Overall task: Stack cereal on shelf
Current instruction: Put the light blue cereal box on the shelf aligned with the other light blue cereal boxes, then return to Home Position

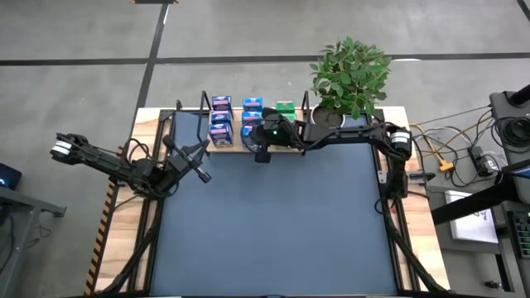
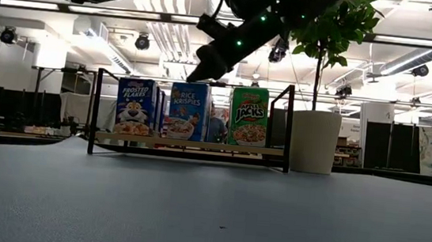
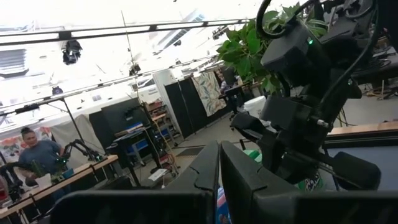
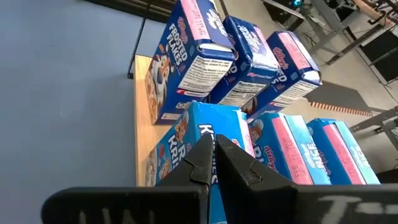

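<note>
Three rows of cereal boxes (image 1: 248, 120) stand on the shelf (image 2: 190, 144) at the table's far edge. Right gripper (image 1: 263, 153), fingers closed and empty, hovers above the light-blue row. Left gripper (image 1: 201, 172), likewise closed, waits well apart.

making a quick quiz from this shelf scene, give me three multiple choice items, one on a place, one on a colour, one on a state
1. Where does the right gripper hang?
A. over the shelf's cereal boxes
B. beyond the plant pot
C. at the table's near edge

2. What colour is the Apple Jacks box?
A. red
B. green
C. yellow

3. How do the left gripper's fingers stand?
A. wide open
B. shut on a box
C. shut, empty

Answers: 1 A, the high view shows it above the Rice Krispies row. 2 B, its front is green in the low view. 3 C, the fingers meet with nothing between.
</note>
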Available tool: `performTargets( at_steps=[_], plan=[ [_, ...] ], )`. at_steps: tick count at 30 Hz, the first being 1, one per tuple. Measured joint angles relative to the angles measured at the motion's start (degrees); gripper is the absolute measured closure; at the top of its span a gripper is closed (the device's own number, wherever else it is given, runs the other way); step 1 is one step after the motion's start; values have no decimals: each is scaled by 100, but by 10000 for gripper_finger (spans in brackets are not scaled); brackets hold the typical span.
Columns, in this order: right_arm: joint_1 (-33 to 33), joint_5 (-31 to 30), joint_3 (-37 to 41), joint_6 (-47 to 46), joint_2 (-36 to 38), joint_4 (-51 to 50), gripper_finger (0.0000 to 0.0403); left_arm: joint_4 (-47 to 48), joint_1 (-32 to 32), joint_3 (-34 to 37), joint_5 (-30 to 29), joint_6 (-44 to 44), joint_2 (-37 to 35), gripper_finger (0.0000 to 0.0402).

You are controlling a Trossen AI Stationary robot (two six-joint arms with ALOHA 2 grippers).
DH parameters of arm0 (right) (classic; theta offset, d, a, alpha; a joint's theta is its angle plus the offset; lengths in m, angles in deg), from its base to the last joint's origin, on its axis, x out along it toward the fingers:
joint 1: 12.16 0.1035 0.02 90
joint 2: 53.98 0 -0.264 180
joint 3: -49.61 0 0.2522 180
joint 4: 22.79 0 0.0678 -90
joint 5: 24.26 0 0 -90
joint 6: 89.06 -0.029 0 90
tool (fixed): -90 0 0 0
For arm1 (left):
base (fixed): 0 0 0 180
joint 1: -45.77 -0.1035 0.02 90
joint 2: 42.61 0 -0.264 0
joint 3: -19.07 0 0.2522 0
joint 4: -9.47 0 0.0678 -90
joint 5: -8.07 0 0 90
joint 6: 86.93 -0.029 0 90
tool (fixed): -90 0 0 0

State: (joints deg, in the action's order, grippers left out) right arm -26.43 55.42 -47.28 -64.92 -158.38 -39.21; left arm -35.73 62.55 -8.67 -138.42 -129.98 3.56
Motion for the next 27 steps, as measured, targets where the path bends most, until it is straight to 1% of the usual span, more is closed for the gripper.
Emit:
performTargets(
  at_steps=[17,20,23,25,27],
  plan=[
    [31,-24,-53,98,40,-57,392,0,0,-2,-6,62,2,402],
    [117,-25,-111,144,156,-67,392,127,0,-92,-145,148,2,402],
    [225,-22,-140,148,332,-185,392,866,0,-370,-343,326,2,402],
    [312,-24,-138,144,467,-381,392,1737,-14,-672,-318,615,14,402],
    [412,-26,-131,142,607,-598,392,2884,-85,-1110,-238,986,46,402]
  ],
)
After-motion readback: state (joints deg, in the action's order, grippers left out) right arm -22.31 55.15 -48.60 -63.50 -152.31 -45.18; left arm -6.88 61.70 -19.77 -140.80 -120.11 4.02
